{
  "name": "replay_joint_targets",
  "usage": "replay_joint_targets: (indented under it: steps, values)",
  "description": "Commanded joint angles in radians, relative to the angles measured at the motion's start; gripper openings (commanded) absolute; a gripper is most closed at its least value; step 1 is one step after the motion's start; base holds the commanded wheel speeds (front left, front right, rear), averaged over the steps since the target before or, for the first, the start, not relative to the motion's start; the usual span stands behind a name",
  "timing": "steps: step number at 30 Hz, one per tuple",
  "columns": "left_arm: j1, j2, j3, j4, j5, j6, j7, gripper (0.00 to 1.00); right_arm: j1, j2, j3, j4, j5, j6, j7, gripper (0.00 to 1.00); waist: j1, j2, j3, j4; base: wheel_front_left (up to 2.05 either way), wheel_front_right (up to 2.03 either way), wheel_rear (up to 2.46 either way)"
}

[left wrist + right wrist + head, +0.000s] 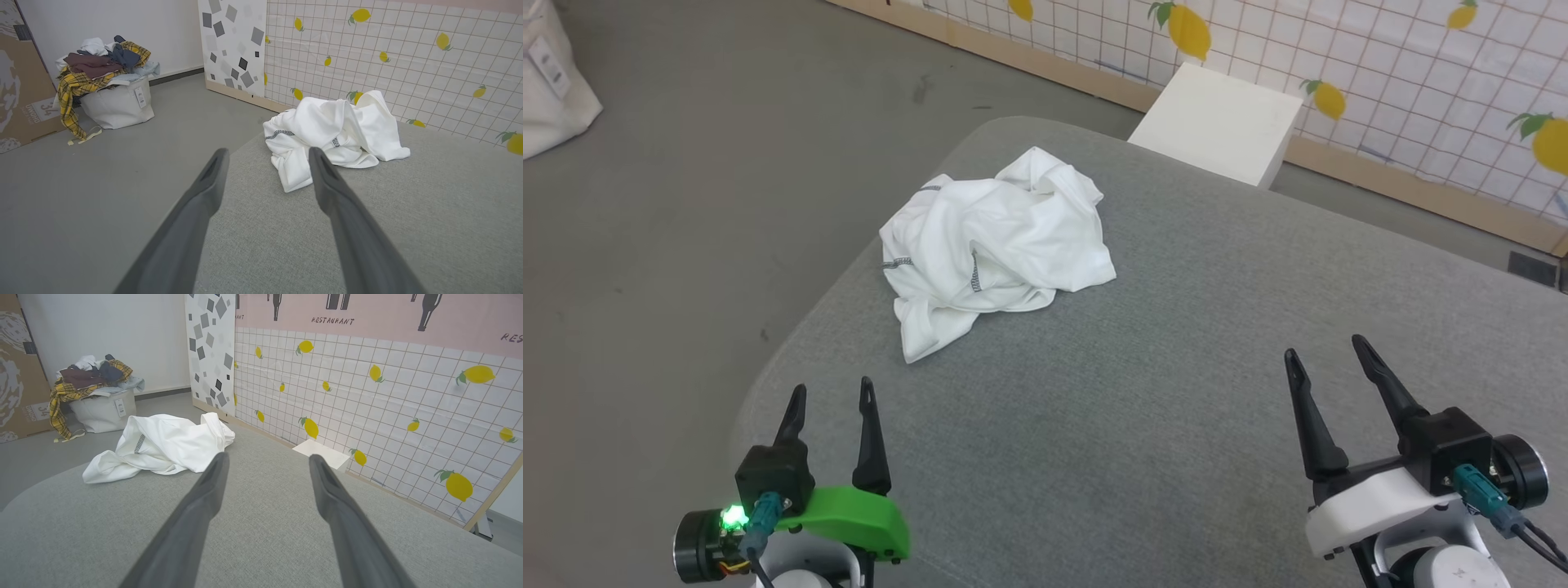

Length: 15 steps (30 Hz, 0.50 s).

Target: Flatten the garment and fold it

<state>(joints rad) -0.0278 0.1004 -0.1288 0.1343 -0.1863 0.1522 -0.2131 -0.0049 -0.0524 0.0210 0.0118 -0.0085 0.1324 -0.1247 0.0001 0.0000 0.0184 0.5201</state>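
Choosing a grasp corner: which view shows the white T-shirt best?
The head view: it looks down on the whole T-shirt, unobstructed. In the left wrist view a tool finger overlaps its near edge; the right wrist view shows it side-on.

Left gripper [833, 384] sits at seven o'clock in the head view, fingers spread wide, pointing to twelve. Right gripper [1323, 345] at five o'clock, equally wide, fingers leaning toward eleven.

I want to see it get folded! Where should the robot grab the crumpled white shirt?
Probably the loose flap of the shirt poking toward the robot. It lies flat on the cushion, clear of the bunched middle, so the open left gripper, nearest, could pinch it from the near side.
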Motion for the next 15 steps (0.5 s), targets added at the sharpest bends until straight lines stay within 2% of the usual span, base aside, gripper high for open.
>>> replay_joint_targets:
  steps: [1,15]
  values:
    - [-0.024,0.009,-0.005,0.007,-0.018,0.008,-0.011,1.00,-0.012,0.002,0.003,0.002,-0.004,-0.001,-0.010,1.00,-0.0001,0.0000,0.002,0.009,0.00,0.00,0.00]
    - [-0.030,0.015,-0.023,0.019,-0.047,0.033,-0.039,1.00,-0.015,0.002,0.003,0.002,-0.005,-0.002,-0.027,1.00,-0.0001,0.0000,0.011,0.061,0.00,0.00,0.00]
